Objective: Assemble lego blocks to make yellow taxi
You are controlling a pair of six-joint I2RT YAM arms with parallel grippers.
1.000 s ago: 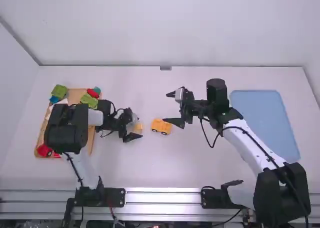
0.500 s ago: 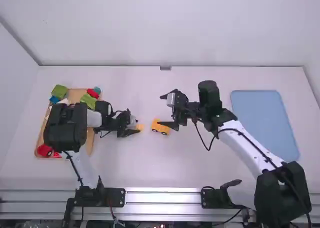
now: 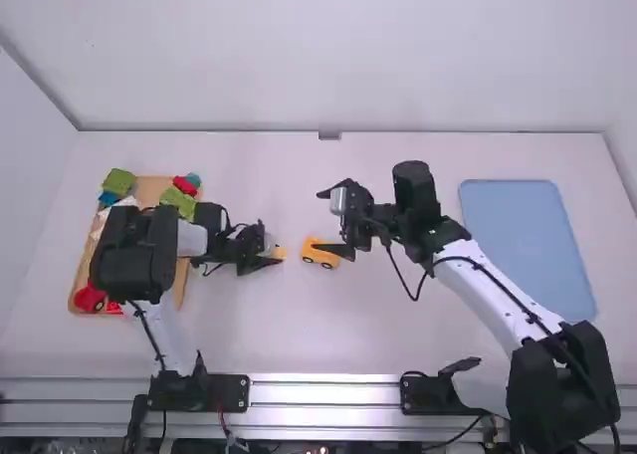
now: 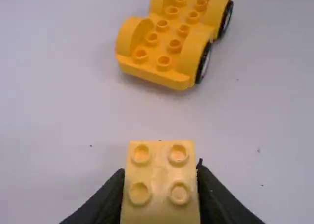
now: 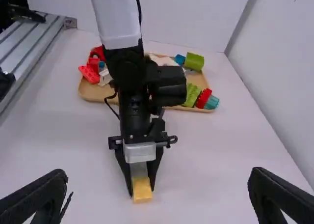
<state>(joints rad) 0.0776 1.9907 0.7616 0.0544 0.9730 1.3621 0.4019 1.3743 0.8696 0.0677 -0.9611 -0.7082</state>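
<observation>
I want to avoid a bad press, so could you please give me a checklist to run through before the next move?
- Left gripper shut on the yellow brick: ok.
- Yellow car base upright on its wheels: ok.
- Base studs in the left wrist view bare: ok.
- Brick lined up over the base: not ok, it is off to one side.
- Right gripper holding the base steady: not ok, its fingers are open.
- Right fingers clear of the base: ok, they are well above it.
</observation>
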